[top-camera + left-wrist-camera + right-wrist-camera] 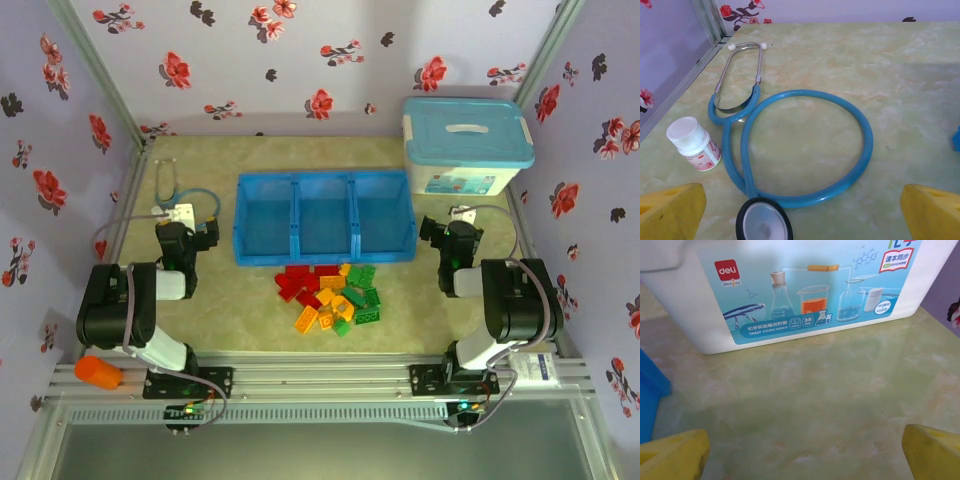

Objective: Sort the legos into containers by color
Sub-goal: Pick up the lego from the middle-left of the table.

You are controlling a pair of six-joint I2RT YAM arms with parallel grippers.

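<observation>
The left claw (801, 210) and right claw (802, 452) are wide apart, holding nothing. The legos (328, 295) lie heaped between the empty containers (320, 179) and the tabletop's (430, 320) near edge, maybe so both can reach.

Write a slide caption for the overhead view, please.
Mixed red, yellow and green legos lie heaped in front of the empty three-compartment blue tray.

Blue tray (325, 254) sits mid-frame, its three compartments empty. Just below it the legos (328, 293) lie in one loose heap, with red, orange-yellow and green all mixed. Left arm (165, 275) is folded at the left and right arm (495, 285) at the right, both apart from the heap. White box (465, 150) with a blue lid is upper right, and a stethoscope (168, 185) is upper left.
</observation>
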